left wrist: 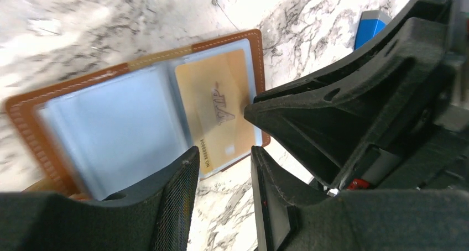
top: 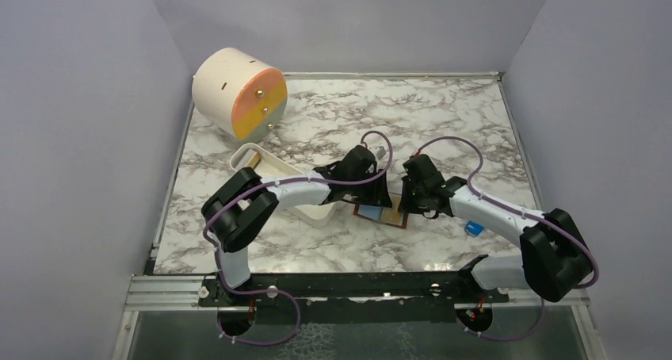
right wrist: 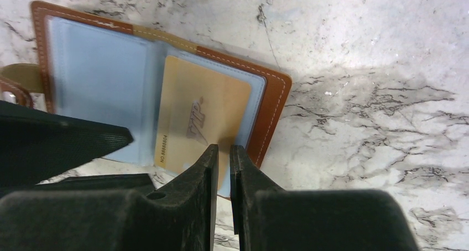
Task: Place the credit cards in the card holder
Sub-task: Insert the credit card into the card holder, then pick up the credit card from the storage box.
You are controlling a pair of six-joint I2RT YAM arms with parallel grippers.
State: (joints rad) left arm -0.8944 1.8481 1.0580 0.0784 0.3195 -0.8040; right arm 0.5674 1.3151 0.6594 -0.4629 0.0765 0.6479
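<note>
Where the wallet lies: opened near tabletop's front edge
Card: at right claw's tips
Left claw: set half-wide

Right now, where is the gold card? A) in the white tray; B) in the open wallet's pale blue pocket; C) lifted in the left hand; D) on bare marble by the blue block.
B: the gold card sits slid into the pale blue pocket of the open wallet, its near edge at the right hand's fingertips.
</note>
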